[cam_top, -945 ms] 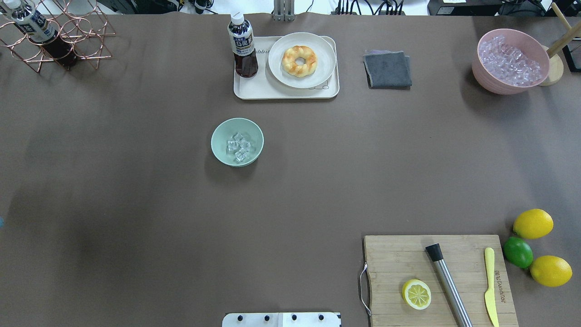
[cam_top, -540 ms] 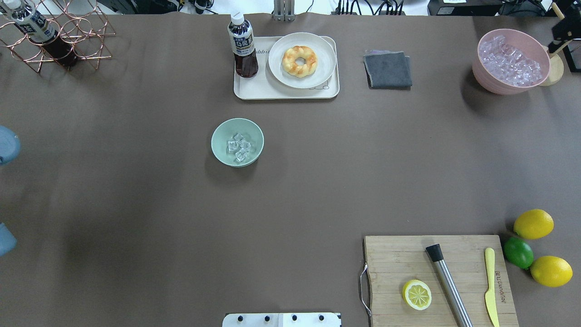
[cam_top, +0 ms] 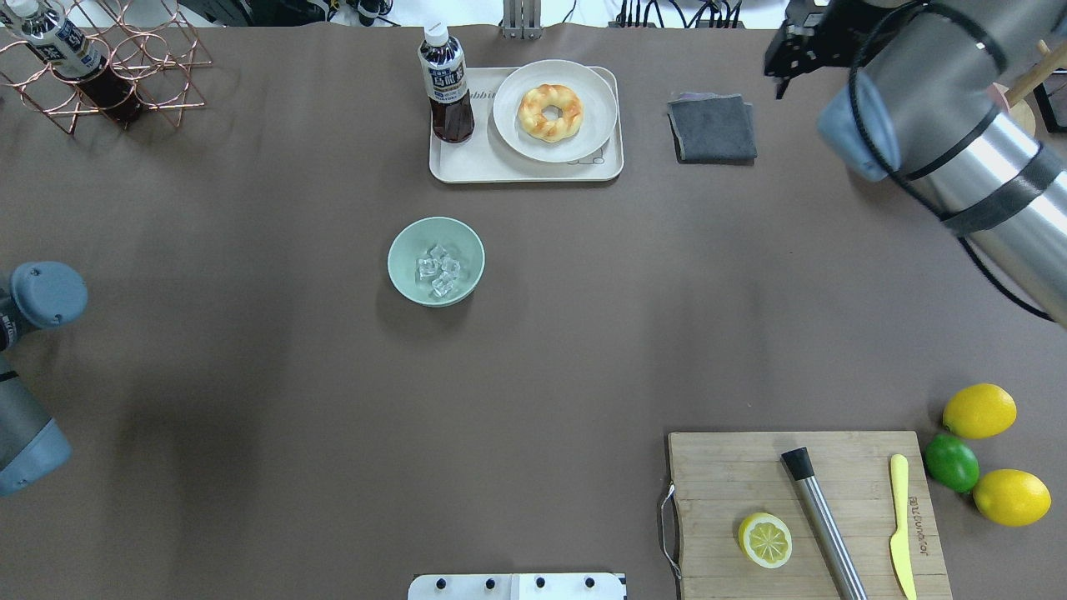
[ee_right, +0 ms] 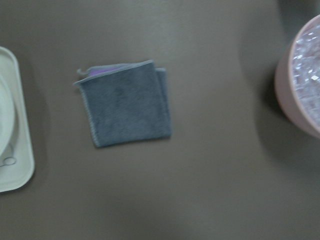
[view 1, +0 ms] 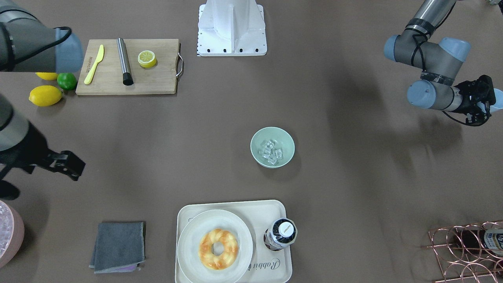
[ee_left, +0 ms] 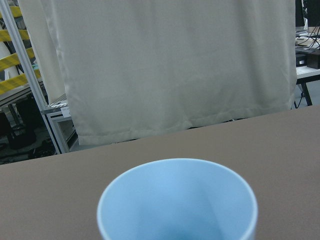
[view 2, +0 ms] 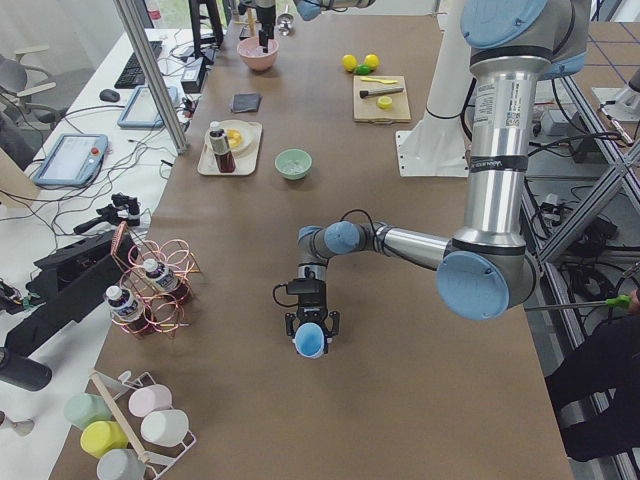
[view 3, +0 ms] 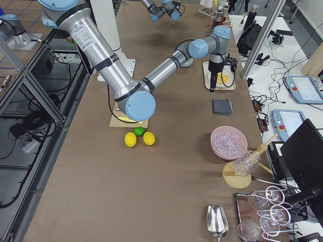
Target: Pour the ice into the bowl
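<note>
The mint-green bowl (cam_top: 435, 261) stands left of the table's middle and also shows in the front view (view 1: 272, 147). A few small clear cubes of ice (cam_top: 439, 271) lie inside it. My left gripper (view 1: 491, 100) is far off at the table's left end, shut on a light blue cup (ee_left: 177, 200) whose inside looks empty. It also shows in the left side view (view 2: 311, 330). My right gripper (view 1: 76, 168) hangs above the back right of the table, near the grey cloth (ee_right: 127, 102). I cannot tell whether it is open.
A tray (cam_top: 450, 167) behind the bowl holds a plate with a doughnut (cam_top: 550, 111) and a bottle (cam_top: 446, 83). A pink tub of ice (view 3: 228, 142) stands back right. A cutting board (cam_top: 717, 467), lemons and a lime are front right, a copper rack (cam_top: 117, 75) back left.
My right arm has swung in over the back right corner and now covers the pink tub in the overhead view. My left arm's elbow has come in at the left edge. The bowl has not moved.
</note>
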Controlling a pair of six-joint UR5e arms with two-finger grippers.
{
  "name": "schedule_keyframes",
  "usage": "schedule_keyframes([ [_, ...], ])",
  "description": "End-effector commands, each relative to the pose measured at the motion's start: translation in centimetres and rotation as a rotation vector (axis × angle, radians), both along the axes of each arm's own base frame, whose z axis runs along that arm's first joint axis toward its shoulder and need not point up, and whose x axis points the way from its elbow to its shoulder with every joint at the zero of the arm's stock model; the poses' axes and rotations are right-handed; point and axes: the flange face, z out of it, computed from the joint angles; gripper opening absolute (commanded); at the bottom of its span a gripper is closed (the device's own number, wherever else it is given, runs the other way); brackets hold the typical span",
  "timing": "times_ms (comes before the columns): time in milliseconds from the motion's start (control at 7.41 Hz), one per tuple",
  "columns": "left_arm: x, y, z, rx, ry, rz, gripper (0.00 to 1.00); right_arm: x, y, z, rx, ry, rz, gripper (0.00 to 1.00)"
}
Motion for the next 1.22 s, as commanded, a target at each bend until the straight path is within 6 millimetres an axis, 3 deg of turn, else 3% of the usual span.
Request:
schedule_keyframes([
  [0,2.6,-0.3,1.7,-0.013,-0.039,0.020,0.63,-15.2,6.3,-5.6,0.072,-0.044,0.036,0.99],
  [135,3.3,0.3,1.9,-0.012,-0.042,0.032,0.64,-20.5,9.7,-7.1,0.099,-0.072,0.030,0.99],
  [405,4.5,1.1,2.0,0.001,-0.044,0.037,0.66,-28.7,14.5,-11.4,0.131,-0.079,0.034,0.99],
  [675,4.6,1.2,2.2,-0.002,-0.048,0.040,0.74,-35.6,16.8,-16.2,0.130,-0.070,0.035,0.99],
  [810,4.6,1.2,2.2,-0.003,-0.049,0.040,0.79,-38.0,17.7,-17.8,0.140,-0.059,0.030,0.99],
  [945,4.6,1.4,2.4,-0.006,-0.052,0.043,0.94,-39.4,18.0,-18.5,0.152,-0.048,0.029,0.99],
  [1080,4.5,1.5,2.3,-0.007,-0.052,0.050,0.97,-40.0,18.2,-18.1,0.155,-0.042,0.027,0.99],
])
